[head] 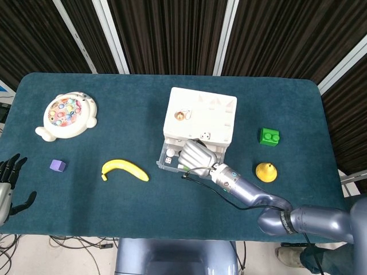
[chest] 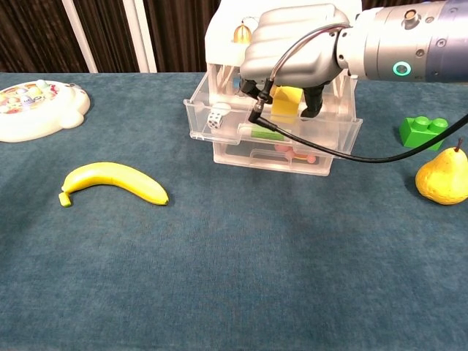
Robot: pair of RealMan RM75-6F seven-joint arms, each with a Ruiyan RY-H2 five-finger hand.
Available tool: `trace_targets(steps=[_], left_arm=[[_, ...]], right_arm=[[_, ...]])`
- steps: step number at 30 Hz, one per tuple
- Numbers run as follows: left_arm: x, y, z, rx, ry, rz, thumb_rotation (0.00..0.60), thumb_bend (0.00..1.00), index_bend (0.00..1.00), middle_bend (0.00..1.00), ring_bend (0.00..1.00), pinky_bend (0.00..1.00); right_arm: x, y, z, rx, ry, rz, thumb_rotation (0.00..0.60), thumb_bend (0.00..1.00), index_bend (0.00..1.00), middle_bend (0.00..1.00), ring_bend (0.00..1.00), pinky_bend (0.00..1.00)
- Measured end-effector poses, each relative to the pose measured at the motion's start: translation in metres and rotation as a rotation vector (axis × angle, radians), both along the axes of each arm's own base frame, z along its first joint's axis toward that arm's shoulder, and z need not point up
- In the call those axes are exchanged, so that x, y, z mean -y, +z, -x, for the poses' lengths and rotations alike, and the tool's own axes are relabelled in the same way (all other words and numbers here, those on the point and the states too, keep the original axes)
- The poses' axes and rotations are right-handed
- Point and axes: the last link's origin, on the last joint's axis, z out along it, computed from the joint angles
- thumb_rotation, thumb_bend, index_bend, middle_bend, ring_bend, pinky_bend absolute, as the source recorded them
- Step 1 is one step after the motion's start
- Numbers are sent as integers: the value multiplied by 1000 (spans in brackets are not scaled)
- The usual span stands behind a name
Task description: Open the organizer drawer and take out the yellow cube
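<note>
The yellow cube (chest: 287, 102) sits in the pulled-out top drawer (chest: 272, 121) of the white organizer (head: 200, 116), toward the drawer's right half, with a white die (chest: 216, 120) at the drawer's left end and a green marker-like item (chest: 262, 134) along its front wall. The right hand (chest: 292, 55) reaches down into that drawer, fingers (chest: 313, 100) curled downward on either side of the cube; whether they actually grip or only touch it cannot be told, since the palm covers the cube's top. A lower drawer holds small pink and red items (chest: 289, 152).

Left of the organizer lie a banana (head: 124, 169), a purple block (head: 57, 165) and a round fishing-game toy (head: 66, 115). Right of it are a green brick (head: 269, 136) and a yellow pear (head: 266, 171). The left hand (head: 8, 188) hovers far left of the organizer, over the table's left part, fingers spread and holding nothing.
</note>
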Motion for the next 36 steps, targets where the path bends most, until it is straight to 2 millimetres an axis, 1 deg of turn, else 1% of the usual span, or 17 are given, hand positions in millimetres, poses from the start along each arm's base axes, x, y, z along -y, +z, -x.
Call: trace_targets(steps=[8,16,22,31,34,36], left_arm=[[0,0,0,-1,3,3,600,307,50,0,0,0],[0,0,0,0,4,2,600,306,50,0,0,0],[-1,0,1,-1,6,4,600,307,49,0,0,0],[-1,0,0,-3,3,1,600,307,48,0,0,0],[0,0,0,-3,2,1,600,307,48,0,0,0],[0,0,0,-3,1,0,600,307,48,0,0,0]], right_arm=[[-1,0,-1,6,10,6,600,151,606,982,984,1000],[-2,2,-5,26,27,14,600,153,610,982,985,1000],[-5,9,-8,49,27,9,600,153,610,982,984,1000],[-7,35,-12,157,-33,-12,600,150,609,982,983,1000],[-5,53,-12,207,-58,-2,600,150,609,982,984,1000],[-3,69,-11,244,-71,19,600,150,610,982,983,1000]])
